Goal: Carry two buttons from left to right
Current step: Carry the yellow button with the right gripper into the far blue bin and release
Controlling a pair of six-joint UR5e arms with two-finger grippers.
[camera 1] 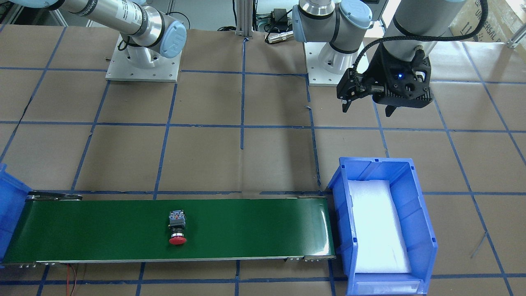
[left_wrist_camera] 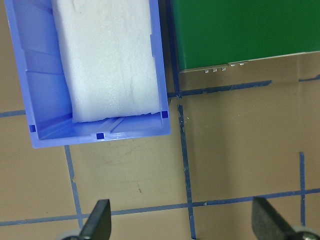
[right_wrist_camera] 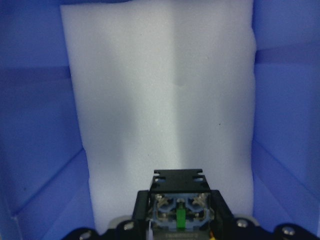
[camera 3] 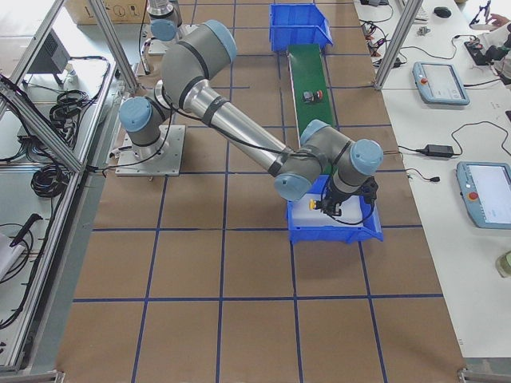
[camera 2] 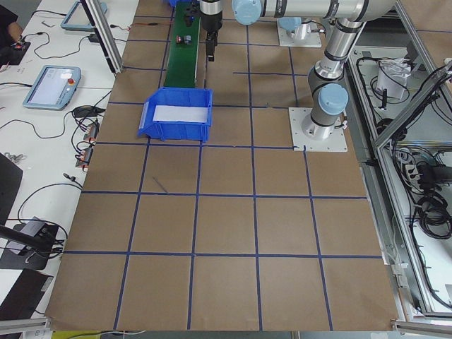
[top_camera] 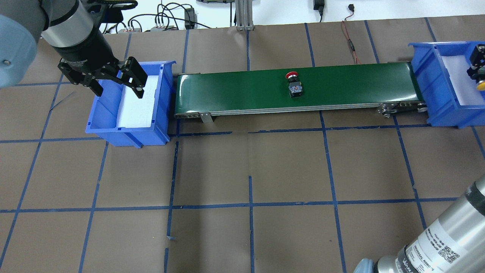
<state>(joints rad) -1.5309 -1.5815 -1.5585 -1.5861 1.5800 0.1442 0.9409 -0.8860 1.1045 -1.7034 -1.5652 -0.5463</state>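
Holding the yellow button [right_wrist_camera: 179, 212] over the foam of the right bin [top_camera: 435, 102]: right pincer [top_camera: 478, 74] closed on the contact block, yellow cap just showing at the edge of the overhead view. Button not yet set down; height above the foam cannot be told.

Left pincer [top_camera: 113, 81] wide open, empty, hanging over the table beside the left bin [top_camera: 127, 131], which shows only foam.

Red button [camera 1: 177, 228] lies on its side mid-belt [camera 1: 254, 230], cap toward the operators' edge, well apart from both bins.

Risks from here:
- Release too high: the cap end looks heavier, so the button may bounce on the foam or tip against a wall
- Red button rests partly on a round cap. If the belt runs, it may roll off the side, or drop into the right bin onto the yellow one or onto the pincer
- Bin walls sit close on both sides in the wrist view, so a slanted lift-out could clip a wall and shift the bin away from the belt end
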